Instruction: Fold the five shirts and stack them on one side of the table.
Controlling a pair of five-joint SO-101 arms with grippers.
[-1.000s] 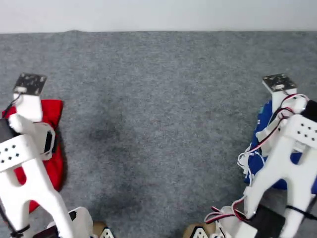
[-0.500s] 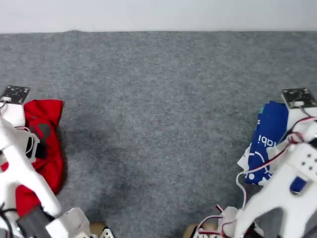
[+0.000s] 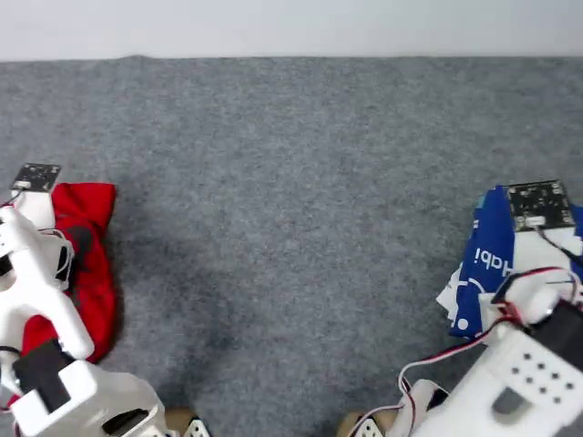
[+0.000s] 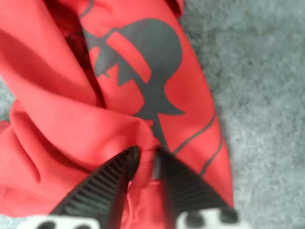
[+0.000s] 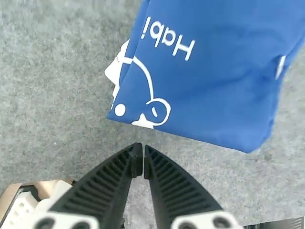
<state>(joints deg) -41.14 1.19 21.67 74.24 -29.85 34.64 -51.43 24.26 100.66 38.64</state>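
Left fingers (image 4: 107,183) pinch red shirt (image 4: 57,124); right fingers (image 5: 112,179) meet beside blue shirt (image 5: 214,86).

Left pincer (image 4: 144,156) clamped on red shirt (image 4: 71,129) fold; right pincer (image 5: 143,155) closed, empty.

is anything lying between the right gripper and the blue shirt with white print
Nothing visible does. The right gripper, fingers closed, hangs just short of the blue fabric shirt with white print; between them lies bare grey carpet.

Red shirt (image 4: 57,124) of matt cloth, table (image 3: 301,182) rough felt
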